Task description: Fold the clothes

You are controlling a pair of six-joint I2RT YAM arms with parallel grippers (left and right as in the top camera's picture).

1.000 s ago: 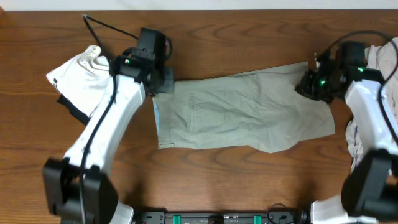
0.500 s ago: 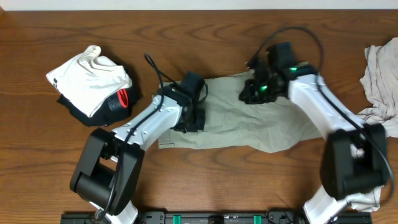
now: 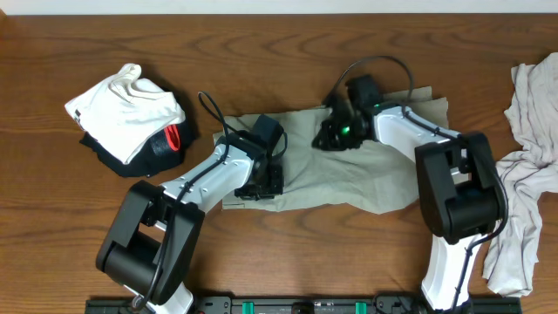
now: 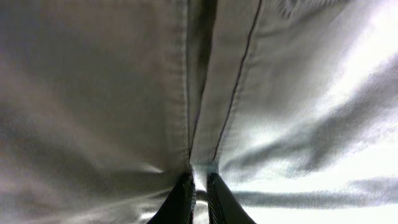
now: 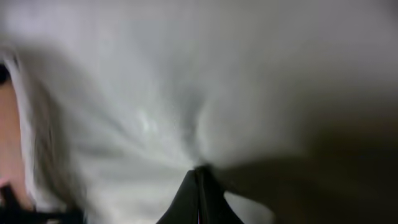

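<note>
Since a second ago the right arm has left the right end of the khaki shorts (image 3: 384,179) and come in over its middle, and the cloth now lies more rumpled across the centre of the wooden table (image 3: 70,235). The left gripper (image 4: 199,182) is clenched on a raised ridge of fabric beside a stitched seam. The right gripper (image 5: 199,171) is pinched tight, with creases running into its tips, so we judge it is holding the shorts too. The folded white garment (image 3: 126,106) on its black-and-red one (image 3: 172,139) sits well apart to the left, and the off-white garment (image 3: 523,113) lies at the right edge. Both pinches look thin, so a pull could let the cloth slip free or lift only the top layer, leaving a crooked fold. The wrists are also near each other and could collide.
</note>
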